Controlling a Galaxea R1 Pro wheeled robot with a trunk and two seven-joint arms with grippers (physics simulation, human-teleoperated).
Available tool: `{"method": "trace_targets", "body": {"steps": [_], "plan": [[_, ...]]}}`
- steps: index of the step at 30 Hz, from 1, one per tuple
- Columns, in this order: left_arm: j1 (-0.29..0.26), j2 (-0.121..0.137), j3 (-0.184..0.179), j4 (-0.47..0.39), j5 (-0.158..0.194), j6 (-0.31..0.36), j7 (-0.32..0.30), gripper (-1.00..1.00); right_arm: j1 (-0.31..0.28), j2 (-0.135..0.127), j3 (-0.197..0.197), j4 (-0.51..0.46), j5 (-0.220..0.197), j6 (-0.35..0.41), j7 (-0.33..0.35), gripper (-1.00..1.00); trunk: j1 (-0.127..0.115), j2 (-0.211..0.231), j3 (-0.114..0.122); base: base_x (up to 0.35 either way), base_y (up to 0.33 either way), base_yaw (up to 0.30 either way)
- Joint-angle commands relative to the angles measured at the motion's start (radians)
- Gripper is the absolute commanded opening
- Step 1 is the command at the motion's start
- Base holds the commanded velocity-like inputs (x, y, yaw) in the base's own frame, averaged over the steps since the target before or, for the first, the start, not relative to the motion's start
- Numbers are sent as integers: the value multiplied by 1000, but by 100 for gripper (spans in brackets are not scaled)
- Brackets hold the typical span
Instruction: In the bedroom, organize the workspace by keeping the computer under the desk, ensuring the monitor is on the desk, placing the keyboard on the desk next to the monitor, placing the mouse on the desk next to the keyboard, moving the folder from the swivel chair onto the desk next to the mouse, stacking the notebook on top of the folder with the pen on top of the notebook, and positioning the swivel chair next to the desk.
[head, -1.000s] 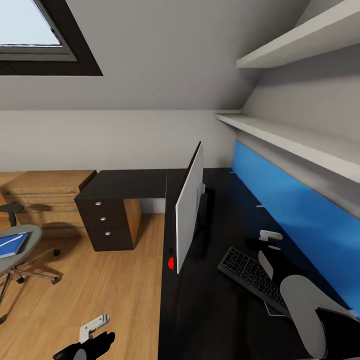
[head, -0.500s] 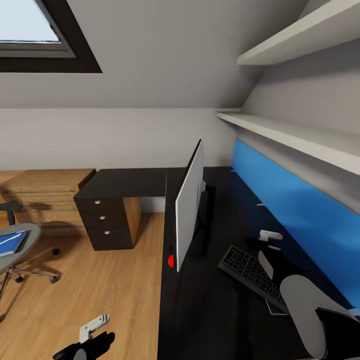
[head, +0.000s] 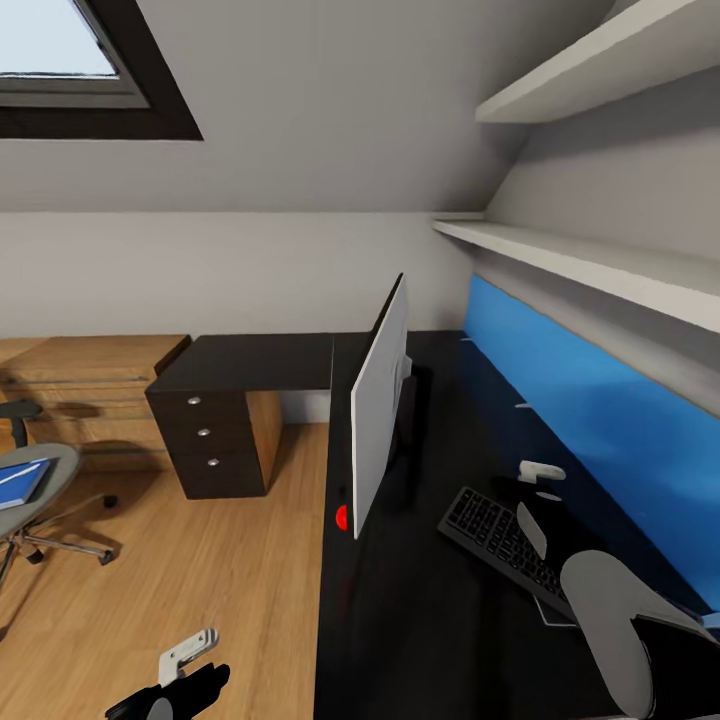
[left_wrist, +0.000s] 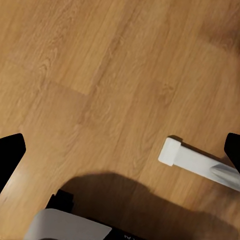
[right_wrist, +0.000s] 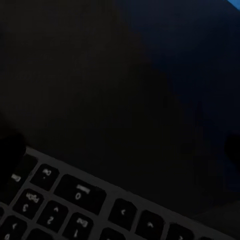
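The monitor stands on the black desk, edge-on, with its pale back towards me. The keyboard lies on the desk to the monitor's right, and its keys show close up in the right wrist view. My right gripper hovers open just over the keyboard. At the picture's left edge stands the swivel chair with the blue folder on its seat. My left gripper hangs open over the wood floor. Mouse, notebook, pen and computer are out of view.
A dark three-drawer unit carries the desk's far wing, with a low light-wood cabinet beside it. A blue back panel and white shelves line the wall on the right. A skylight sits at the upper left.
The whole picture has drifted slightly, so the camera moved; the chair and folder now sit nearer the left edge. Both arms keep their pose.
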Motion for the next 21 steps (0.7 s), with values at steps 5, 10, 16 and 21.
{"method": "trace_targets", "body": {"steps": [5, 10, 16, 21], "plan": [[0, 0, -1, -1, 11, 3, 9, 100, -1, 1, -5, -2, 4, 8, -1, 100, 19, -36, -17, 0, 0, 0], [0, 0, -1, -1, 11, 3, 9, 100, -1, -1, -38, -2, -15, 10, -2, 100, 38, -71, -33, 0, 0, 0], [0, 0, -1, -1, 11, 3, 9, 100, -1, -8, -125, -7, -69, 10, -3, 100, 61, -113, -51, 0, 0, 0], [0, 0, -1, -1, 11, 3, 10, 100, -1, -10, -142, -8, -80, 8, -4, 100, 81, -148, -67, 0, 0, 0]]}}
